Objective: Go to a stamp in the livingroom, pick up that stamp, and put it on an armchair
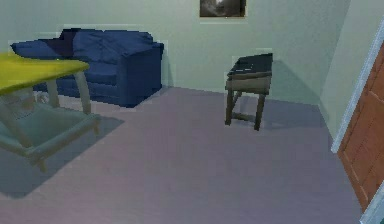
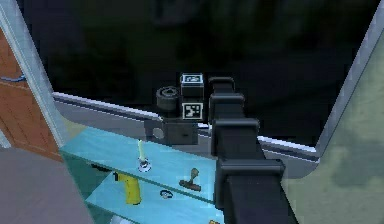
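Carefully: crowded reach, easy knocks.
Blue fabric sofa (image 1: pixel 100 60) stands far left. By the pale blue tabletop (image 2: pixel 100 160), the dark two-fingered gripper (image 2: pixel 158 125), its spread and load untellable, could sweep off the small brown handled piece (image 2: pixel 192 181), perhaps the stamp.

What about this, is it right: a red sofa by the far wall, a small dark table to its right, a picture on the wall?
Not quite: in the forward view the sofa is blue, not red. The small dark table does stand to its right, with a picture on the wall.
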